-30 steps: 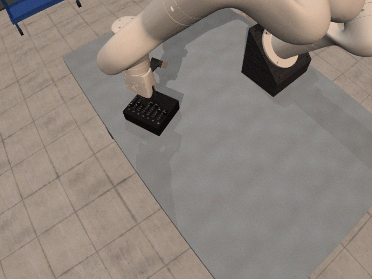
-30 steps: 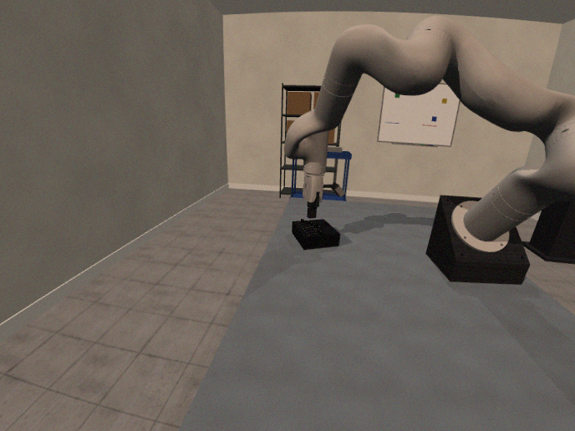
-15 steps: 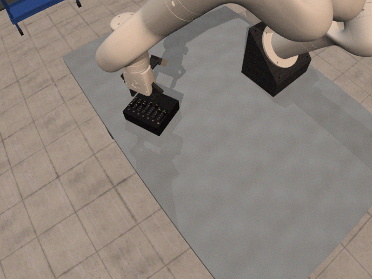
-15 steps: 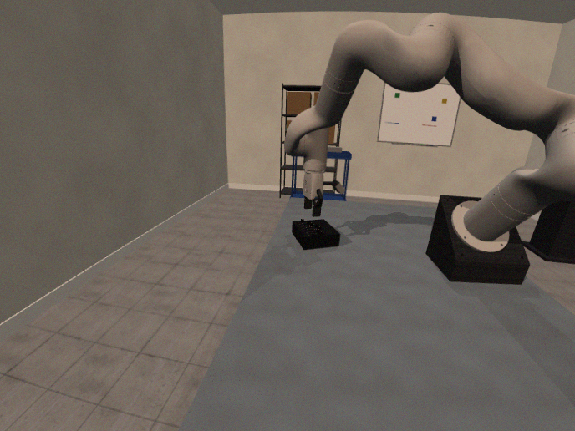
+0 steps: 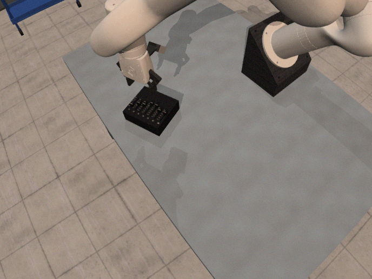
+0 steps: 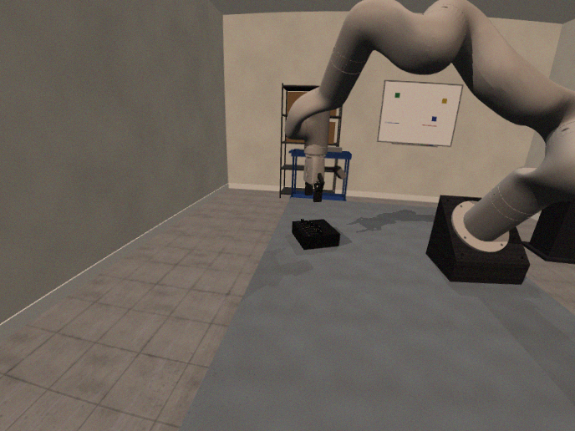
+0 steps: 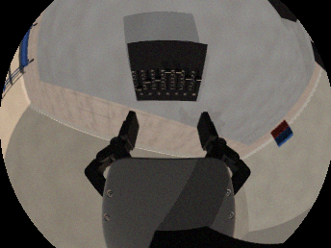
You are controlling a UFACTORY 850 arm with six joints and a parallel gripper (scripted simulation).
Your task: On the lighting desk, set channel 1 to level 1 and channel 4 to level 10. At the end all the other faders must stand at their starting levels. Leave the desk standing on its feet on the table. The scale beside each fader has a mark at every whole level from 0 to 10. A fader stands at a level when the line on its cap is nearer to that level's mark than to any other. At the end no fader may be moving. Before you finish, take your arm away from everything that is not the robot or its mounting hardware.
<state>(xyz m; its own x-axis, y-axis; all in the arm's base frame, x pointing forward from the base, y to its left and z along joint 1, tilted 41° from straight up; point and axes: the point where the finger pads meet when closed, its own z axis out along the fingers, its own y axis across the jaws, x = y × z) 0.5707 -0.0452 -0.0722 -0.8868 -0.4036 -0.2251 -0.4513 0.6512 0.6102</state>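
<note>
The lighting desk [image 5: 151, 112] is a small black box with several faders in a row on top. It stands flat on the grey table near the table's left edge. It also shows in the exterior view [image 6: 315, 233] and in the wrist view [image 7: 167, 72]. My gripper [image 5: 141, 84] hangs well above the desk, over its far side. Its fingers are wide open with nothing between them, as the wrist view [image 7: 168, 127] shows. It touches no fader. The fader caps are too small for their levels to be read.
The arm's black base block [image 5: 274, 64] stands on the table at the back right. A blue cart [image 5: 33, 8] stands on the tiled floor beyond the table's far left corner. A shelf and a whiteboard [image 6: 419, 114] stand at the back wall.
</note>
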